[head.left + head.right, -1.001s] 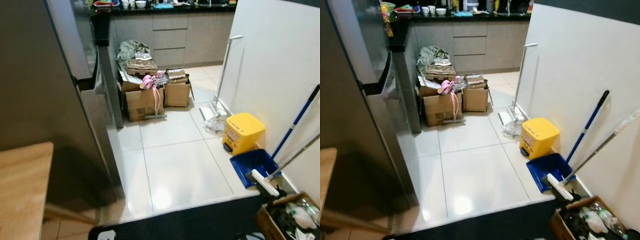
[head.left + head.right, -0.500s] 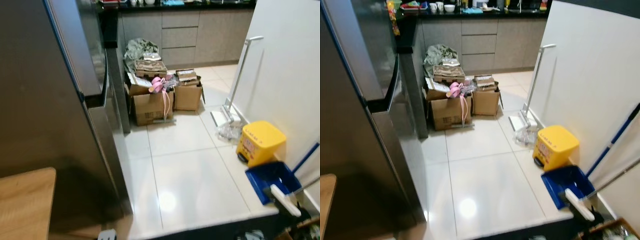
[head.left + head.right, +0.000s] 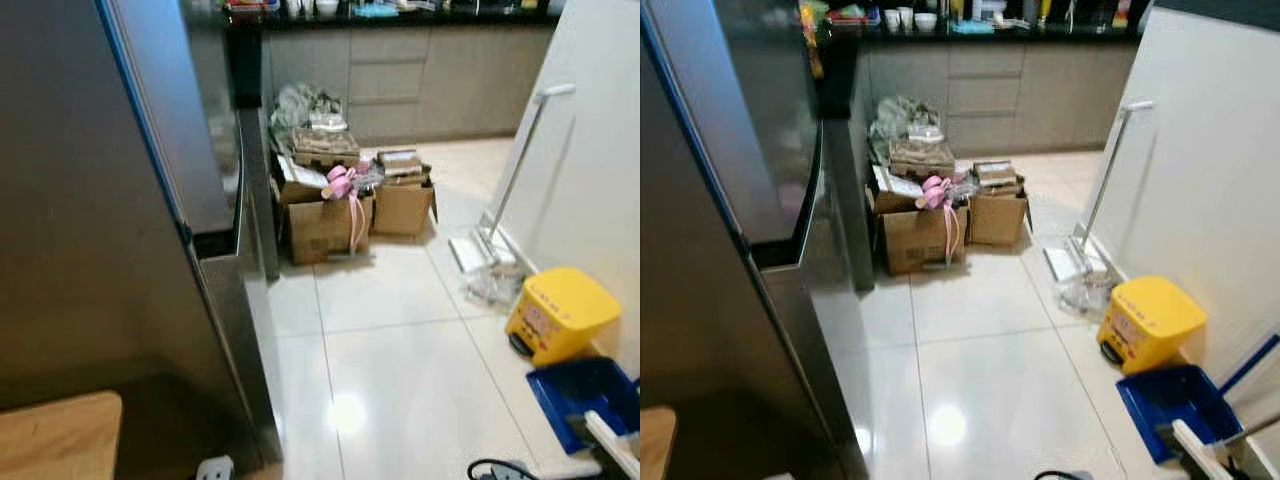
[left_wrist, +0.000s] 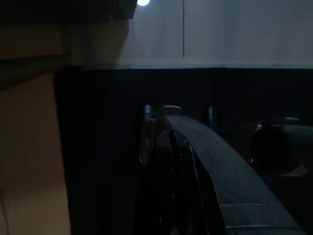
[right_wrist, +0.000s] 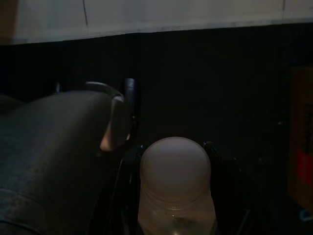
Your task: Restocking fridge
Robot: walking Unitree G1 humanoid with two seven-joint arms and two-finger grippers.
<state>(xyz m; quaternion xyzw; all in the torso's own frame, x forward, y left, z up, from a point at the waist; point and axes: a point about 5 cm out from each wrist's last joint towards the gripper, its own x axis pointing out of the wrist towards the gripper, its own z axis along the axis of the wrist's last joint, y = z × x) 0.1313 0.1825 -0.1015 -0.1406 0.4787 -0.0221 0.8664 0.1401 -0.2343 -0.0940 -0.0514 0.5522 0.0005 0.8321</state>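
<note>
Your head camera has swung toward the fridge (image 3: 110, 230) since a second ago: its dark steel side now takes up more of both eye views, while the cardboard boxes (image 3: 335, 205), yellow pedal bin (image 3: 560, 315) and blue dustpan (image 3: 590, 395) have slid across the picture. That is camera motion; the items themselves haven't shifted on the floor.

Right end effector (image 5: 171, 156) is clenched on a frosted plastic bottle (image 5: 175, 183); you see its rounded end sitting between the two black fingers, held low over dark ground with pale tile beyond.

Left end effector (image 4: 171, 147): the wrist view is very dark and you can't tell how its fingers stand. It hangs over dark ground with pale tile beyond.

Landmark is the fridge. Just beside its far corner sit the cardboard boxes, one with a pink ribbon (image 3: 345, 190) draped over its front. Past them, the kitchen surface (image 3: 980, 30) with grey drawers carries cups and bottles. Across the tiled floor from the fridge, along the white wall, stand a flat mop (image 3: 500, 200), the bin and the dustpan. Near the fridge's front, a wooden tabletop corner (image 3: 60, 440) shows.
</note>
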